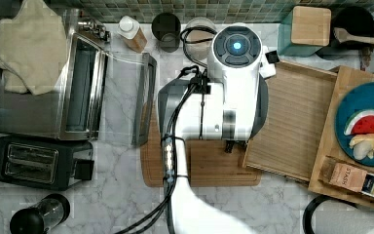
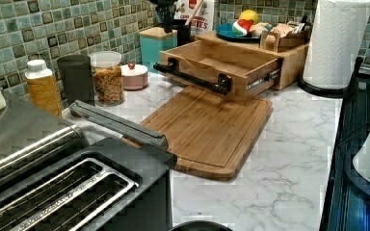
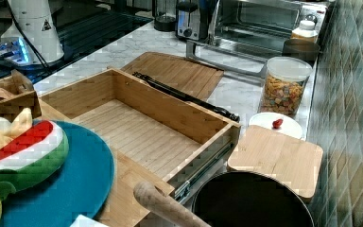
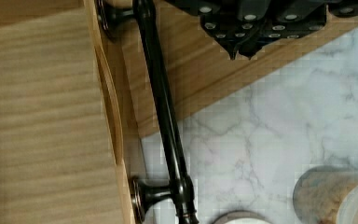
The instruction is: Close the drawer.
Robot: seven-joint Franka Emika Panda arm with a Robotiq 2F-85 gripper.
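the drawer (image 3: 142,135) is seen pulled out of its wooden stand at the counter's back edge, its handle (image 4: 165,116) over the cutting board (image 2: 207,132). the gripper (image 4: 242,49) is cut off, fingertips apparently closed on nothing.

A white marble countertop (image 2: 289,159) with grey veining carries everything. A rounded-corner wooden cutting board (image 2: 207,132) lies flat on it. Along the tiled wall stand an orange bottle (image 2: 42,89), a dark cup (image 2: 75,77), a clear jar of cereal (image 2: 108,77) and a small pink lidded dish (image 2: 135,76). A toaster oven (image 1: 53,92) and a black toaster (image 1: 36,161) sit at the top view's left, and a paper towel roll (image 2: 336,43) stands at the left view's right.
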